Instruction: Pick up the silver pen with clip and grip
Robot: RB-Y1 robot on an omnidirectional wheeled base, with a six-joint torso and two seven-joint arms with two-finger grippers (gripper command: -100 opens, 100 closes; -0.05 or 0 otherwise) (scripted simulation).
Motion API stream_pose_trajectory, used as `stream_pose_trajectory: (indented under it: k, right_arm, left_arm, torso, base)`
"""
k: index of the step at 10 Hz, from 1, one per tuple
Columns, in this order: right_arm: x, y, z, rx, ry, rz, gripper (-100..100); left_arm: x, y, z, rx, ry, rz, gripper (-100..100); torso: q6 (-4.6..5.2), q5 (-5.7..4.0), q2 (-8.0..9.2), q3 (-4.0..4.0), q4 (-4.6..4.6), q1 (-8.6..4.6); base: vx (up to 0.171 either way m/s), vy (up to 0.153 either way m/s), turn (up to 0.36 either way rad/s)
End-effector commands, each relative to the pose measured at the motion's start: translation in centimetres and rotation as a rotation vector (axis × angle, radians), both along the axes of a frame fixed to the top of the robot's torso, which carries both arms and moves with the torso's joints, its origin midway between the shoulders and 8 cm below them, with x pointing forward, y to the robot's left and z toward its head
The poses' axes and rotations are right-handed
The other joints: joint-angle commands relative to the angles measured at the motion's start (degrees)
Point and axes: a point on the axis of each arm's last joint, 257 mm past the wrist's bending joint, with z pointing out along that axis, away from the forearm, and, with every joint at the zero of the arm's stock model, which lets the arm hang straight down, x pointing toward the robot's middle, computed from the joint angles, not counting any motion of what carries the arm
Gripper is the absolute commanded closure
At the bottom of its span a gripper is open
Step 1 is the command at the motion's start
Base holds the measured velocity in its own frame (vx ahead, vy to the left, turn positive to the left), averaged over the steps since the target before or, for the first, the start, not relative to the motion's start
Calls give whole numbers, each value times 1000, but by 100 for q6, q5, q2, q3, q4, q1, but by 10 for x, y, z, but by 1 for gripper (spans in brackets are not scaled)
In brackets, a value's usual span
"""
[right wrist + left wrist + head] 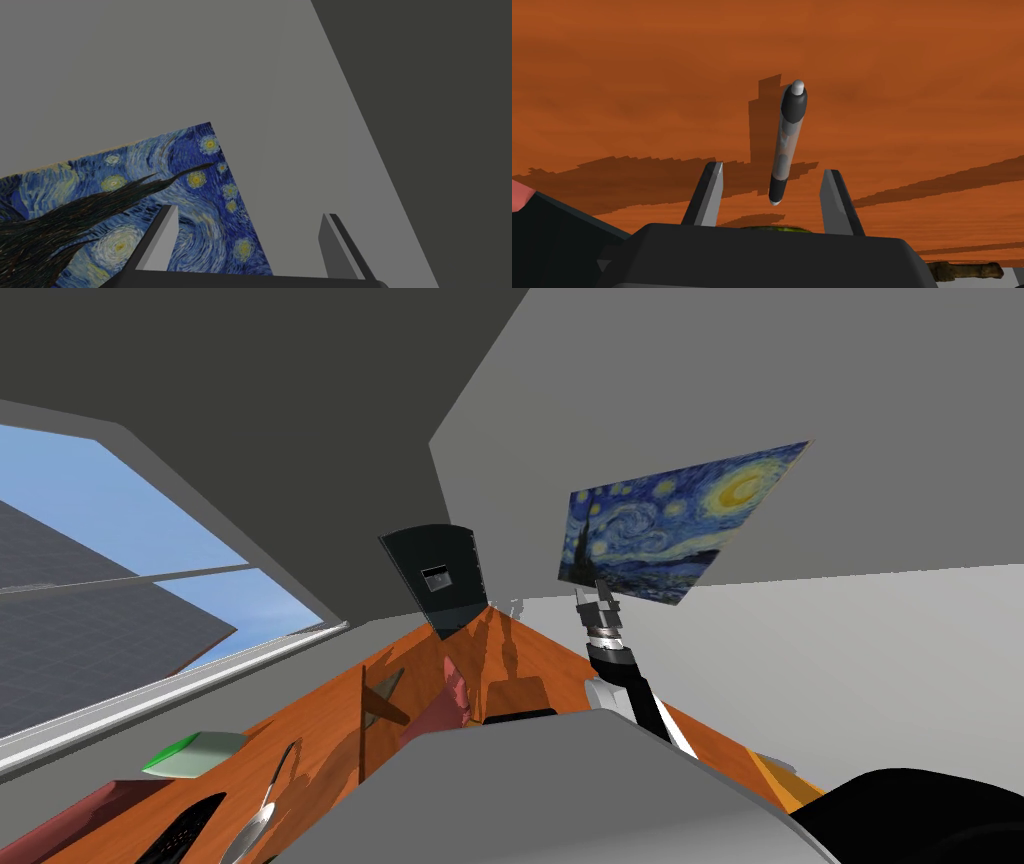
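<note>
Your left hand point(772, 169) is a dark, flat-topped box with bevelled edges. Two thin, blade-like fingers point(708, 197) rise from it, light grey on their inner faces and darker on the outer. Your right hand point(250, 211) has the same grey blades on a dark body. Your right forearm point(645, 698) is black with a white panel, ending in a ribbed silver wrist collar point(604, 638).
</note>
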Motion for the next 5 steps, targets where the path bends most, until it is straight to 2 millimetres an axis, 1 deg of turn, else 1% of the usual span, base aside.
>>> stream_pose_trajectory:
  k: [1,4,5]
  right_arm:
    - [0,0,0,0,0,0,0]
    - [0,0,0,0,0,0,0]
    - [0,0,0,0,0,0,0]
  left_arm:
    - [0,0,0,0,0,0,100]
    - [0,0,0,0,-1,1,100]
    - [0,0,0,0,-1,1,0]
  torso:
    - [0,0,0,0,0,0]
    - [2,4,-2,-1,0,4]
    - [2,4,-2,-1,0,4]
  base:
    - [0,0,0]
    - [0,0,0]
    - [0,0,0]
